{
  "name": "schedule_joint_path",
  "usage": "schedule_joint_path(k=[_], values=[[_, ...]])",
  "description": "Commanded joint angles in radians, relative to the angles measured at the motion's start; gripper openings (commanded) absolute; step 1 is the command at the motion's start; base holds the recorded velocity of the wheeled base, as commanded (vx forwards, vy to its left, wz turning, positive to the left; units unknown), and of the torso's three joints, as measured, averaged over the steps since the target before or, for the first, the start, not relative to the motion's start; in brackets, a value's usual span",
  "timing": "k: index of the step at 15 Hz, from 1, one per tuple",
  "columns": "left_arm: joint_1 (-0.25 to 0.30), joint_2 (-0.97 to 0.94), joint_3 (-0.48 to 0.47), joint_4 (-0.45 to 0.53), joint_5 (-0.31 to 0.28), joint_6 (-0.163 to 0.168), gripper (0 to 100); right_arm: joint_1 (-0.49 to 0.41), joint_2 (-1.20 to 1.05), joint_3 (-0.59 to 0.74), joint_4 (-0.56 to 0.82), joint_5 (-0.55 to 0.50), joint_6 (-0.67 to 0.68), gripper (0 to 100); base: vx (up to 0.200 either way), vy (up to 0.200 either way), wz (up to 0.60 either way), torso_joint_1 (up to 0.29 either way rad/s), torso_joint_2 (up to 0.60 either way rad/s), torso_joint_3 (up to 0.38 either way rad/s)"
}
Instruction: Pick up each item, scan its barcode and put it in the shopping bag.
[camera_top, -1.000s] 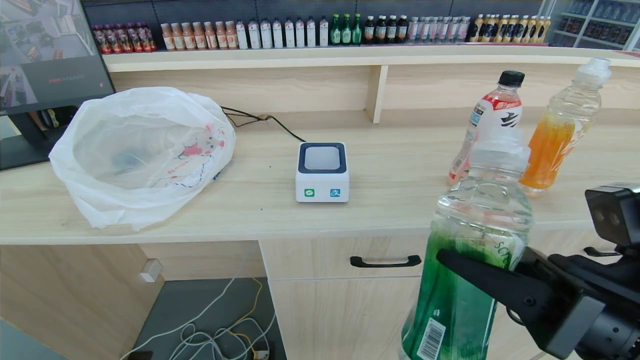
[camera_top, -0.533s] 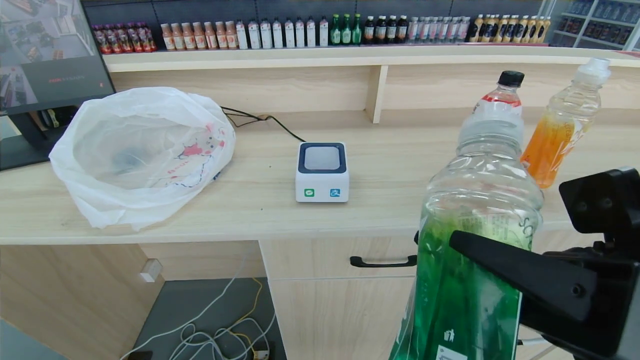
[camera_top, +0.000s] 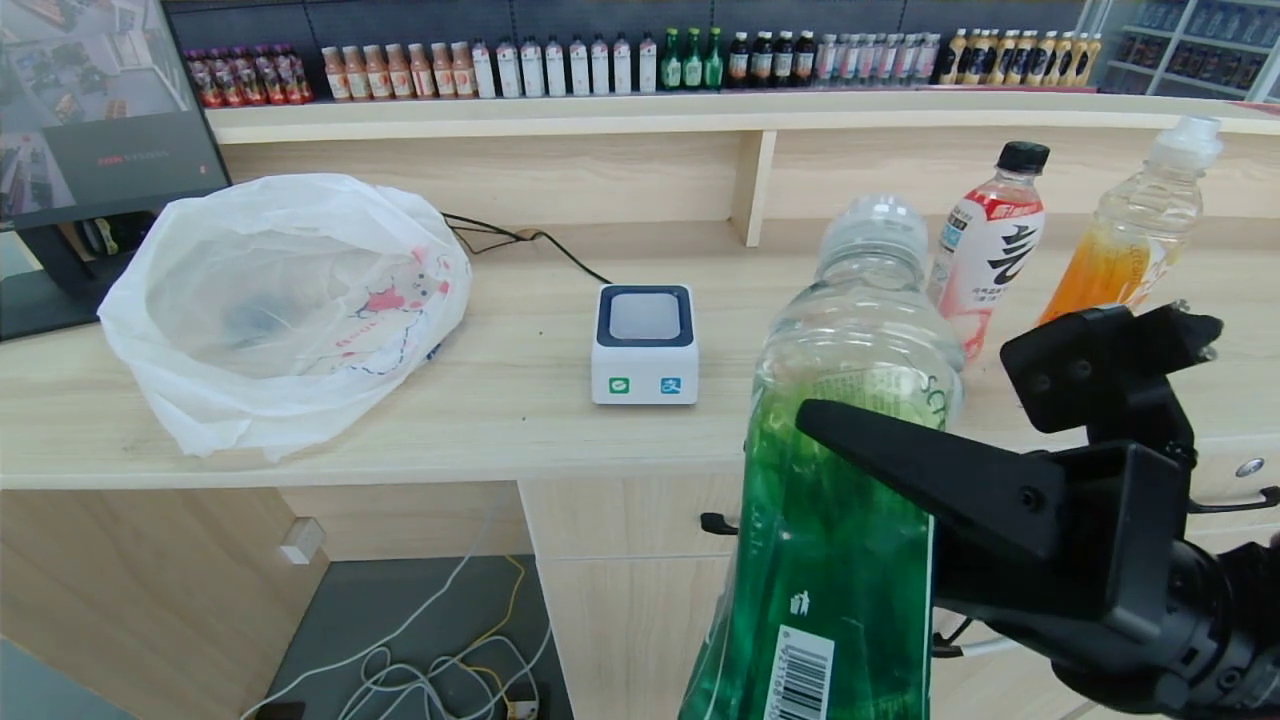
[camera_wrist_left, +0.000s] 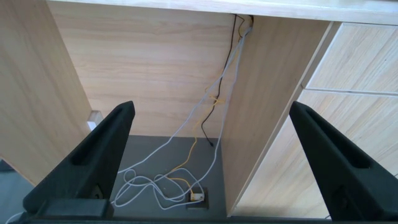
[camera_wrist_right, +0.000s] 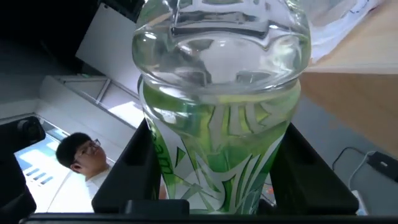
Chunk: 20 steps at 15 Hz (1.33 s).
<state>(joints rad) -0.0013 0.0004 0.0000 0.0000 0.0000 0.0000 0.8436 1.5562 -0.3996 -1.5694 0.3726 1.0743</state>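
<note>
My right gripper (camera_top: 850, 445) is shut on a clear bottle of green drink (camera_top: 840, 500), held upright in front of the counter's edge, right of the scanner. Its barcode (camera_top: 800, 672) faces the head camera low on the label. In the right wrist view the bottle (camera_wrist_right: 217, 112) sits between the two fingers of the gripper (camera_wrist_right: 217, 180). The white scanner (camera_top: 644, 343) stands mid-counter, and the open white shopping bag (camera_top: 285, 300) lies at the left. A red-labelled bottle (camera_top: 985, 260) and an orange drink bottle (camera_top: 1130, 240) stand at the right. My left gripper (camera_wrist_left: 211, 162) hangs open below the counter.
The wooden counter (camera_top: 500, 420) has a raised back shelf with a row of bottles (camera_top: 640, 60). A monitor (camera_top: 90, 110) stands at the far left. Drawers with a black handle (camera_top: 715, 523) sit under the counter, and cables (camera_top: 430, 660) lie on the floor.
My right gripper has carried the green bottle up and to the left, towards the scanner. The red-labelled bottle behind it is uncovered again. Bag and scanner have not moved.
</note>
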Motion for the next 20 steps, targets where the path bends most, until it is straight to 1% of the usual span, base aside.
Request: schedule_joint_path(k=[1, 3, 5, 15, 18, 19, 20], values=[[0.0, 0.0, 0.0, 0.0, 0.0, 0.0, 100, 0.014, 0.031, -0.018, -0.001, 0.0, 0.027, 0, 0.0, 0.0, 0.0, 0.0, 0.0, 0.0], [0.001, 0.0, 0.0, 0.0, 0.0, 0.0, 100, 0.023, 0.035, -0.028, -0.001, 0.0, 0.076, 0, 0.0, 0.0, 0.0, 0.0, 0.0, 0.0], [0.001, 0.0, 0.0, 0.0, 0.0, 0.0, 100, 0.018, 0.051, -0.056, -0.001, 0.0, 0.075, 0, 0.0, 0.0, 0.0, 0.0, 0.0, 0.0], [0.0, 0.0, 0.0, 0.0, 0.0, 0.0, 100, 0.023, 0.035, -0.081, -0.001, 0.0, 0.073, 0, 0.0, 0.0, 0.0, 0.0, 0.0, 0.0], [0.001, 0.0, 0.0, 0.0, 0.0, 0.0, 100, 0.048, 0.016, -0.073, -0.001, 0.0, 0.012, 0, 0.0, 0.0, 0.0, 0.0, 0.0, 0.0], [0.001, 0.0, 0.0, 0.0, 0.0, 0.0, 100, 0.048, 0.027, -0.081, -0.001, 0.0, -0.066, 0, 0.0, 0.0, 0.0, 0.0, 0.0, 0.0], [0.001, 0.0, 0.0, 0.0, 0.0, 0.0, 100, 0.048, 0.039, -0.085, -0.001, -0.003, -0.102, 0, 0.0, 0.0, 0.0, 0.0, 0.0, 0.0]])
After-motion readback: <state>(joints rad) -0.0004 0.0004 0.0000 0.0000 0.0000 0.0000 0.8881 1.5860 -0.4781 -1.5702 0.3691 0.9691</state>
